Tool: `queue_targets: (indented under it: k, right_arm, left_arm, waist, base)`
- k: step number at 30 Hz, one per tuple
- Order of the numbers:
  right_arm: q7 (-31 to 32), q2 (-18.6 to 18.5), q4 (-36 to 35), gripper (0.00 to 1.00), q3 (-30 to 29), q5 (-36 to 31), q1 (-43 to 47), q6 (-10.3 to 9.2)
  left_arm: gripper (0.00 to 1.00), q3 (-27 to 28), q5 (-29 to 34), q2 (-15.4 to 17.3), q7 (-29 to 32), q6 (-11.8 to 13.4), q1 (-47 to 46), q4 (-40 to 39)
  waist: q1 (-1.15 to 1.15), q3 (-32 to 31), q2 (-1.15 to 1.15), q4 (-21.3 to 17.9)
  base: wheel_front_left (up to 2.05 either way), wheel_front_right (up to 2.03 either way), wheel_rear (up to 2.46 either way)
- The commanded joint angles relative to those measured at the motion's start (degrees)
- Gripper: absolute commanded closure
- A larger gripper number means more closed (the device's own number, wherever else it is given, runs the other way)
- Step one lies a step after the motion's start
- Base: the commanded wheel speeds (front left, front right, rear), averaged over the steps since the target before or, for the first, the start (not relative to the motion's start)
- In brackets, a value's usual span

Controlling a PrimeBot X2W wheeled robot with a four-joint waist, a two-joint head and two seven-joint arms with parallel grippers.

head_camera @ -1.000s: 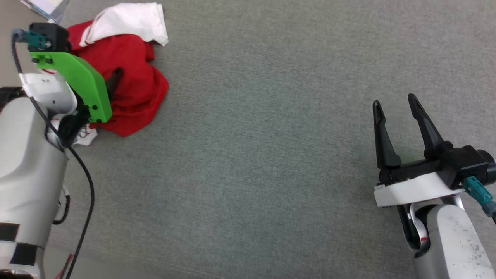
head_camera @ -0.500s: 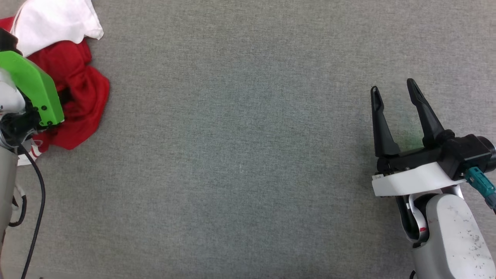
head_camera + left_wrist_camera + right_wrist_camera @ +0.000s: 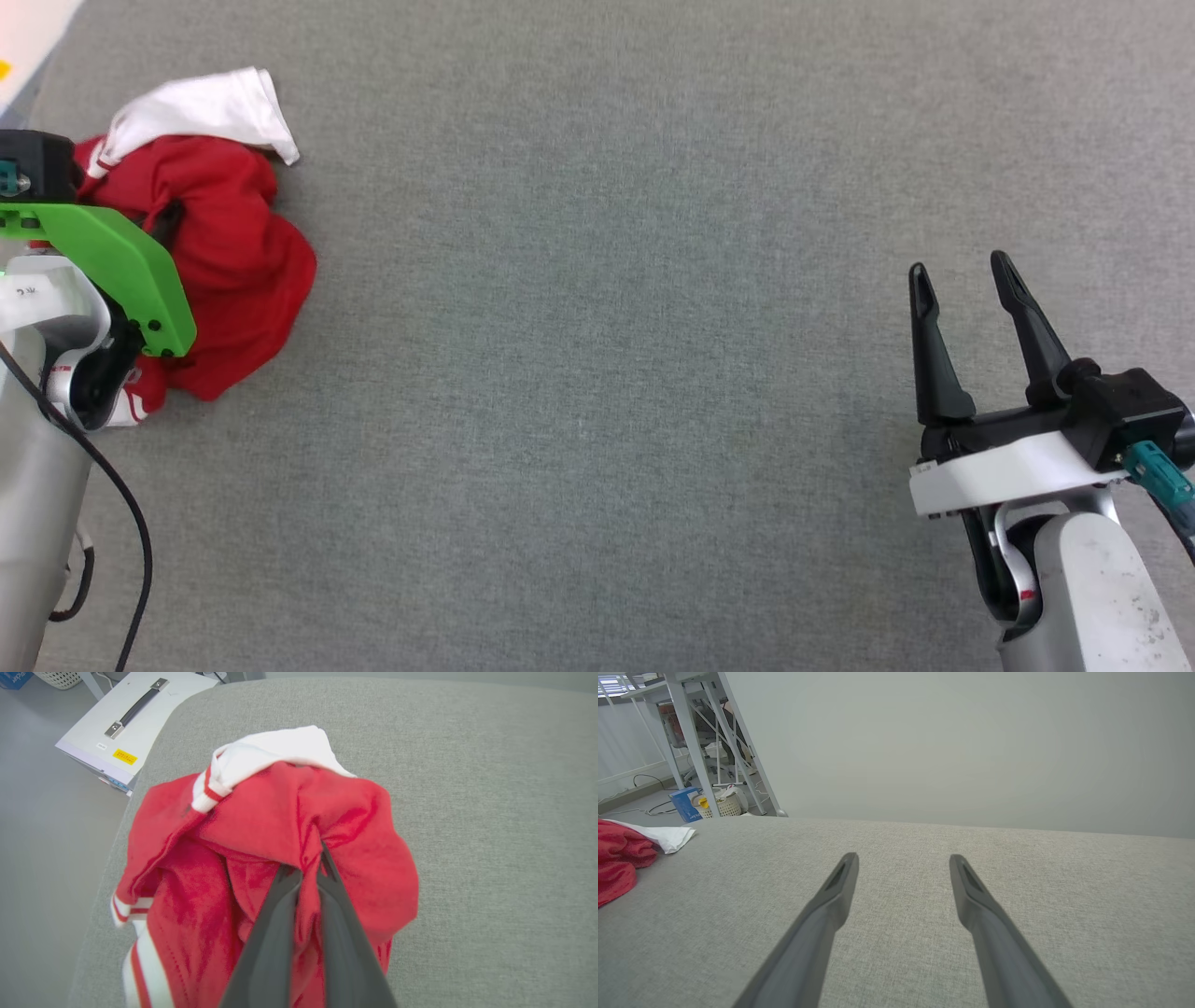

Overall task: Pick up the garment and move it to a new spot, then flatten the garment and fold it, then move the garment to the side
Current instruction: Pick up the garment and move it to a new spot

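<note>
The crumpled red T-shirt with white sleeves [image 3: 233,261] is heaped at the left edge of the grey fabric tabletop [image 3: 607,373], one fold pinched by the left gripper [image 3: 308,861]; the right gripper [image 3: 960,264] is spread wide. That thin fold could be lost when lifted.

- The garment [image 3: 224,271] is lying bunched at the left end of the bench [image 3: 607,373], near the edge.
- The left claw [image 3: 310,858] is sitting in the garment's folds.
- The right claw [image 3: 962,275] is hanging over the bench's right side, well apart from the garment.
</note>
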Motion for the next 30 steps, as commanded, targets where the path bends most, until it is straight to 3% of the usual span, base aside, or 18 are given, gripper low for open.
queue_targets:
  k: [1,9,15,25,30]
  right_arm:
    - [-0.27,-0.11,0.10,0.00,-0.20,0.53,0.97,-0.05]
    - [-0.27,-0.11,0.60,0.00,-0.63,2.28,4.25,-0.05]
    - [-0.27,-0.11,0.60,0.00,-0.51,2.73,5.83,-0.05]
    - [-0.27,-0.11,-0.69,0.00,-2.01,3.04,6.52,-0.05]
    - [-0.27,-0.11,-1.63,0.00,-3.17,3.16,6.45,-0.05]
  left_arm:
    - [1.00,-0.16,1.24,0.55,-1.41,0.63,1.27,-1.79]
    - [1.00,-1.38,5.27,1.73,-6.43,3.78,6.35,-14.24]
    - [1.00,-4.83,9.93,1.92,-10.99,2.70,6.93,-22.13]
    - [1.00,-11.93,11.27,-5.74,-14.31,1.24,5.59,-25.22]
    - [1.00,-18.06,11.76,-12.45,-15.70,0.52,5.57,-21.91]
  waist:
    - [0.00,-6.92,0.67,0.33]
    - [0.00,-13.72,0.67,-0.41]
    - [0.00,-16.82,0.67,-2.68]
    - [0.00,-17.78,0.67,-9.11]
    - [0.00,-16.75,0.67,-12.71]
  base:
    - [0.00,0.00,0.00]
    - [0.00,0.00,0.00]
    - [0.00,0.00,0.00]
    - [0.00,0.00,0.00]
    - [0.00,0.00,0.00]
